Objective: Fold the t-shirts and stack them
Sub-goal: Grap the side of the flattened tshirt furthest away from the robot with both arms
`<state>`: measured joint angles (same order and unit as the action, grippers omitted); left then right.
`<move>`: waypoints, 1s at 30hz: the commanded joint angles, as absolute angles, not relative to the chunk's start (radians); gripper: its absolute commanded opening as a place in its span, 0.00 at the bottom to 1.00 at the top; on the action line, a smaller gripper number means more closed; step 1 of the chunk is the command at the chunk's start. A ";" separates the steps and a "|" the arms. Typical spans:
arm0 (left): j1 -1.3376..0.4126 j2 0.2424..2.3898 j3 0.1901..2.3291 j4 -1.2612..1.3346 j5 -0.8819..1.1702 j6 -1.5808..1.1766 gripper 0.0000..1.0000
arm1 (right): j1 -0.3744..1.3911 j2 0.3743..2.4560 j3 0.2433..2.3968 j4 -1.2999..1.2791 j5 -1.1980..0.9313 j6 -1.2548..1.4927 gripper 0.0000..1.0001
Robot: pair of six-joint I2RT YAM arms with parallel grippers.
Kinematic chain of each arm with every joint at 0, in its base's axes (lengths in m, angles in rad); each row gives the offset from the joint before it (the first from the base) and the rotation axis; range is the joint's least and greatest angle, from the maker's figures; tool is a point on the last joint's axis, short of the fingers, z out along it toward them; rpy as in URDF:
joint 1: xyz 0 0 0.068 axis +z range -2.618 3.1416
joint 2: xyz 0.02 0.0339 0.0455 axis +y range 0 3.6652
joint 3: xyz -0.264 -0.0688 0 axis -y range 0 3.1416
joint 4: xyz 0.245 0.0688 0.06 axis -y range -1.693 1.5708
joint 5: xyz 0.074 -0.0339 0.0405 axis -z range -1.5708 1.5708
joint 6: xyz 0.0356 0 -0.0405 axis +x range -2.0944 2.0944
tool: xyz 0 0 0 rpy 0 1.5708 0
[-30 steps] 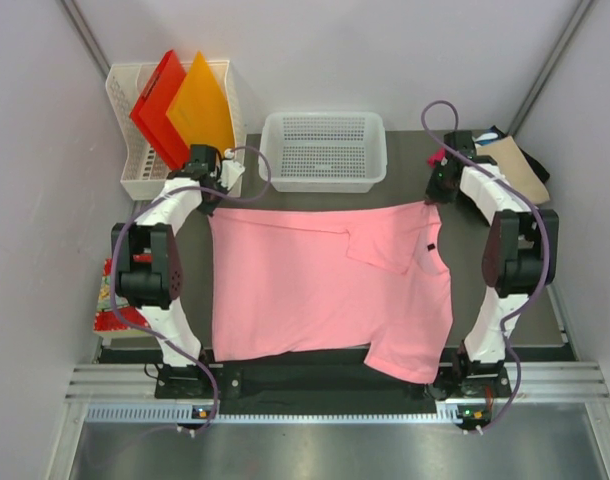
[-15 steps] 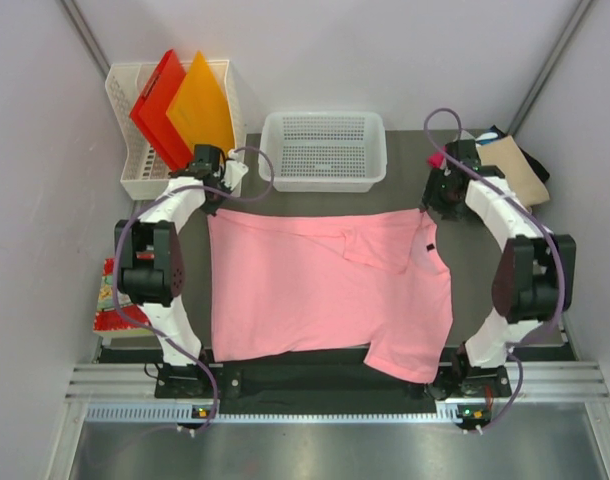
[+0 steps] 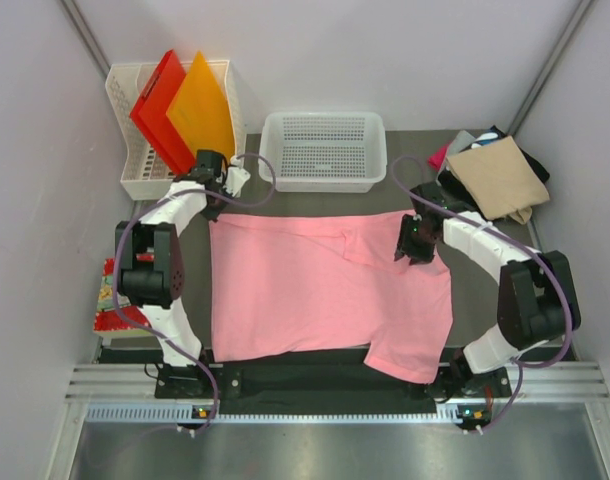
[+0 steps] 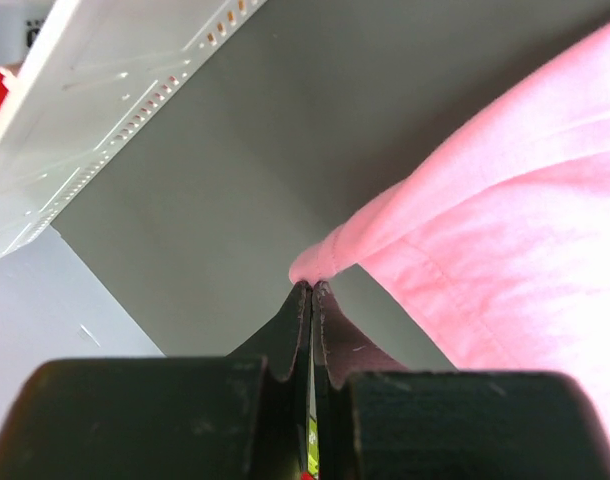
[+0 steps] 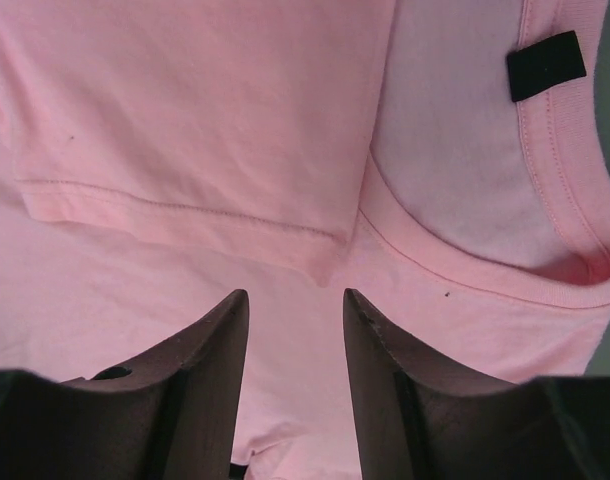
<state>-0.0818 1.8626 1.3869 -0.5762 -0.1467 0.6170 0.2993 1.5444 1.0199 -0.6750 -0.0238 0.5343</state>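
Note:
The light pink t-shirt (image 3: 315,290) lies spread flat on the dark table, with one sleeve folded in near the collar. My left gripper (image 3: 217,200) is at its far left corner and shut on that corner (image 4: 320,262). My right gripper (image 3: 410,245) hovers open over the shirt beside the collar, its jaws apart (image 5: 295,293) above the folded sleeve hem (image 5: 185,215) and the neckband (image 5: 465,275). A stack of folded shirts sits at the back right with a tan one (image 3: 500,178) on top; black, magenta (image 3: 440,157) and grey edges show under it.
A white mesh basket (image 3: 323,150) stands at the back centre. A white rack (image 3: 135,170) at the back left holds a red folder (image 3: 155,105) and an orange folder (image 3: 200,105). A colourful object (image 3: 110,300) lies on the table's left edge.
My right arm has swung from the back right corner down and left over the shirt's collar, uncovering the folded stack. My left gripper still holds the far left corner, shifted slightly.

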 commanded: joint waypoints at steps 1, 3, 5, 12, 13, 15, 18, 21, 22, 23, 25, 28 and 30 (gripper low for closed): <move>-0.089 1.787 1.368 -0.555 -0.144 0.623 0.00 | 0.307 1.540 1.019 -0.624 -0.017 0.558 0.43; -0.089 1.776 1.358 -0.552 -0.140 0.629 0.00 | 0.307 1.545 1.008 -0.618 -0.020 0.564 0.42; -0.089 1.773 1.351 -0.551 -0.141 0.627 0.00 | 0.307 1.555 1.000 -0.611 -0.026 0.575 0.40; -0.089 1.764 1.347 -0.552 -0.138 0.629 0.00 | 0.322 1.591 0.986 -0.615 -0.025 0.586 0.37; -0.089 1.763 1.348 -0.557 -0.135 0.630 0.00 | 0.322 1.589 0.982 -0.617 -0.023 0.586 0.38; -0.089 1.759 1.347 -0.557 -0.133 0.629 0.00 | 0.322 1.586 0.970 -0.614 -0.020 0.591 0.37; -0.089 1.759 1.348 -0.554 -0.135 0.630 0.00 | 0.324 1.592 0.963 -0.612 -0.026 0.595 0.37; -0.089 1.763 1.354 -0.558 -0.132 0.630 0.00 | 0.331 1.597 0.963 -0.627 -0.020 0.591 0.37; -0.089 1.766 1.358 -0.560 -0.130 0.630 0.00 | 0.330 1.594 0.960 -0.630 -0.014 0.589 0.37; -0.089 1.763 1.358 -0.560 -0.130 0.629 0.00 | 0.330 1.591 0.956 -0.629 -0.012 0.588 0.37; -0.091 1.761 1.358 -0.561 -0.130 0.629 0.00 | 0.330 1.585 0.950 -0.629 -0.005 0.586 0.37; -0.091 1.758 1.355 -0.561 -0.132 0.630 0.00 | 0.331 1.595 0.956 -0.623 -0.012 0.589 0.35; -0.091 1.758 1.353 -0.564 -0.133 0.630 0.00 | 0.331 1.604 0.959 -0.615 -0.015 0.595 0.33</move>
<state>-0.0868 1.8111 1.3537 -0.5766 -0.1459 0.6281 0.3180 1.5944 0.9550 -0.6315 -0.0227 0.5808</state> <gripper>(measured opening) 0.011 0.345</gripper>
